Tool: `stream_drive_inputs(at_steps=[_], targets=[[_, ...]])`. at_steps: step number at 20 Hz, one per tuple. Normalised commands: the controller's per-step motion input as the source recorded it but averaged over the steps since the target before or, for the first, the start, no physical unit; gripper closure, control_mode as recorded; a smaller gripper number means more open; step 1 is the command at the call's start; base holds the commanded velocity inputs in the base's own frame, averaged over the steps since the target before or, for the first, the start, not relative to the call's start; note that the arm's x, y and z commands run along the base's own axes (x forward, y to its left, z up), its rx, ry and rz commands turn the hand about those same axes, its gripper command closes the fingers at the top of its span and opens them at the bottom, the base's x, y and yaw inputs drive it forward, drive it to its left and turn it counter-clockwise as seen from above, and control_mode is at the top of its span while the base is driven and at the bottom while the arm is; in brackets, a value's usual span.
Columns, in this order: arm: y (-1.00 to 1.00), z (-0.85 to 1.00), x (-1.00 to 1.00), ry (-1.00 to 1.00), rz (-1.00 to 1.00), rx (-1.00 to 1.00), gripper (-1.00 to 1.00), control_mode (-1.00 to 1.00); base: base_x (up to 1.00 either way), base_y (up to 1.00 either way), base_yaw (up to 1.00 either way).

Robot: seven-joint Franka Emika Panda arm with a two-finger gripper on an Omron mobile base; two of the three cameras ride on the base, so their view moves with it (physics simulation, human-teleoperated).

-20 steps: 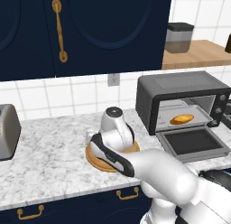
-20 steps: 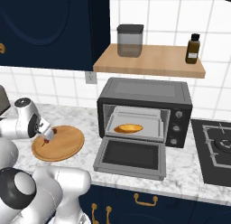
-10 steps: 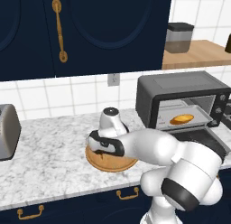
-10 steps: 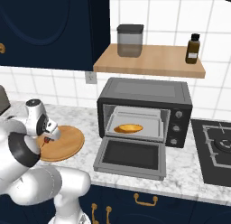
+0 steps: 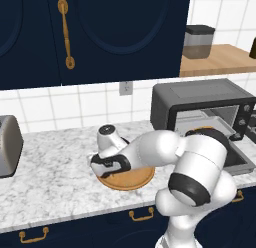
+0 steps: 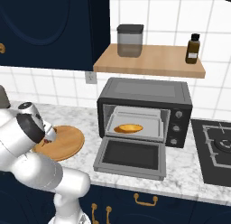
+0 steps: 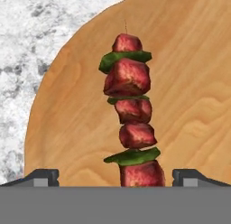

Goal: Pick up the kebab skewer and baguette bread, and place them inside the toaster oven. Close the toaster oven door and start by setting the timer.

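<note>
The hand (image 7: 115,175) sits low over the wooden plate (image 7: 194,105) on the marble desk (image 5: 45,177), its fingers spread wide to either side of the skewer (image 7: 130,123), which lies flat on the plate and seems not to be touched by them. The baguette (image 6: 128,128) lies on the tray inside the oven (image 6: 145,110), whose door (image 6: 131,157) hangs fully open.

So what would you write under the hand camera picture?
Open gripper poised over the kebab skewer on the wooden plate.
</note>
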Motion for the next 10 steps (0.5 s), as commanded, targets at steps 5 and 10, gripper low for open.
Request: stream_drive_inputs(at_steps=[5, 10], targets=[[-0.01, -0.02, 0.09, 0.03, 0.0, 0.0, -1.0, -1.0, 0.0, 0.0, 0.0], [-0.05, -0.23, 0.0, 0.0, 0.0, 0.0, -1.0, -1.0, 0.0, 0.0, 0.0]])
